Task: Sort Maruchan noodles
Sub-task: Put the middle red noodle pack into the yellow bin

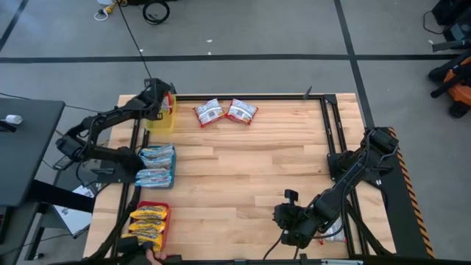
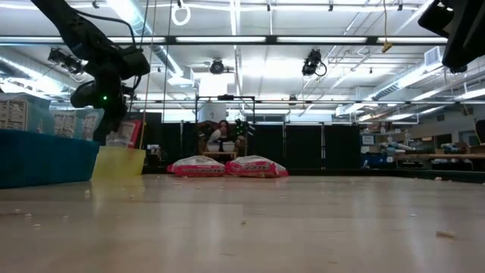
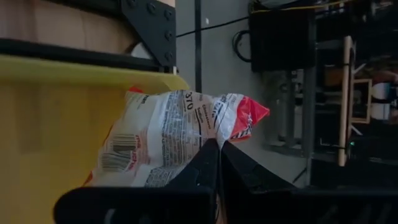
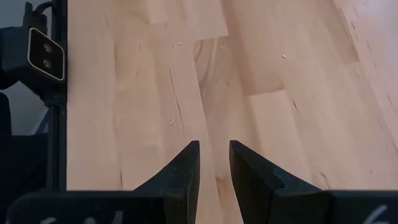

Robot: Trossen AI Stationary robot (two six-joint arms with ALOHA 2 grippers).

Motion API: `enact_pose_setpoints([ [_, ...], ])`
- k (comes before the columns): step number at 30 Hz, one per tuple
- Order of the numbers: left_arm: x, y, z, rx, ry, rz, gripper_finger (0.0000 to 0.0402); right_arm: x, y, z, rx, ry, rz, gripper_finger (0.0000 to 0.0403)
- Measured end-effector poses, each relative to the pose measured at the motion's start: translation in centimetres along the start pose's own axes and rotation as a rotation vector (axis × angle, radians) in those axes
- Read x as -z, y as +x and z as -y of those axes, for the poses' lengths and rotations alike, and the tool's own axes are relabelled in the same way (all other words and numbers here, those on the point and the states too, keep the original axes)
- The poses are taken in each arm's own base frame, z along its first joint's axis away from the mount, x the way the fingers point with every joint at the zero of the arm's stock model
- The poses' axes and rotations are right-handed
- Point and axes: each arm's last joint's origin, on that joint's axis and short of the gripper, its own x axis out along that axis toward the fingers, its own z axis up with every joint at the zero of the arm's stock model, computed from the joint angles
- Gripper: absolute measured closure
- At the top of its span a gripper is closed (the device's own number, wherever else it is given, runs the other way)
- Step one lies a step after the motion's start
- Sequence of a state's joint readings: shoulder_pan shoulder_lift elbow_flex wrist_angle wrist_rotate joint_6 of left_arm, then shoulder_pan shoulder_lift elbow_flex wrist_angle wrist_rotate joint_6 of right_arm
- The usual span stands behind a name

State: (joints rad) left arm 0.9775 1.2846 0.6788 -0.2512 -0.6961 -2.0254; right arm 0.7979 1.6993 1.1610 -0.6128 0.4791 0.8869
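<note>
High view: table [image 1: 250, 177] is mostly bare wood. Trays run down its left edge: yellow tray [image 1: 161, 118] at the far corner, blue tray [image 1: 156, 166] with pale blue-white packets, red tray [image 1: 150, 223] with yellow-orange packets. Two red-and-white packets [image 1: 226, 112] lie loose near the far edge, well apart from either arm.

Left gripper [image 3: 217, 149] is above the yellow tray, fingers clenched on the edge of a red-and-white noodle packet [image 3: 168, 140] hanging just over the tray wall.

Packets look light, crinkly and slick, brittle inside; I'd pinch the crimped seam, not the noodle block.

Right gripper [image 4: 214, 158] waits at the near right, fingers slightly parted, nothing between them.
</note>
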Motion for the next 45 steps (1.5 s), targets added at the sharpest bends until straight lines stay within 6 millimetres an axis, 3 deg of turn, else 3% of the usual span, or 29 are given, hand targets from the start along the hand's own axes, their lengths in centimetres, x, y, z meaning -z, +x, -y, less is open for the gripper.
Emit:
enact_pose_setpoints([
  [7, -1.1, 0.9, 0.4, -0.036, 0.026, -0.003, 0.0390, -0.3, 0.3, 0.5, 0.022, -0.001, -0.009, 0.0310],
  [14, -2.2, 1.8, 0.7, -0.059, 0.177, 0.007, 0.0386, -0.5, 0.3, 0.5, 0.018, 0.009, -0.003, 0.0310],
  [28, -1.9, 1.8, 1.1, -0.045, 0.278, -0.092, 0.0288, -0.6, 0.4, 0.6, 0.023, -0.026, -0.004, 0.0310],
  [36, -1.2, 1.3, 0.7, -0.046, 0.446, -0.166, 0.0269, -0.6, 0.4, 0.7, 0.035, 0.014, 0.012, 0.0310],
  [40, -0.6, 0.8, 0.8, 0.001, 0.545, -0.170, 0.0269, -0.4, 0.3, 0.4, 0.030, 0.041, 0.015, 0.0310],
  [45, -0.2, 0.1, 2.6, 0.186, 0.617, -0.211, 0.0267, 0.2, -0.3, -0.4, 0.012, 0.057, 0.051, 0.0310],
])
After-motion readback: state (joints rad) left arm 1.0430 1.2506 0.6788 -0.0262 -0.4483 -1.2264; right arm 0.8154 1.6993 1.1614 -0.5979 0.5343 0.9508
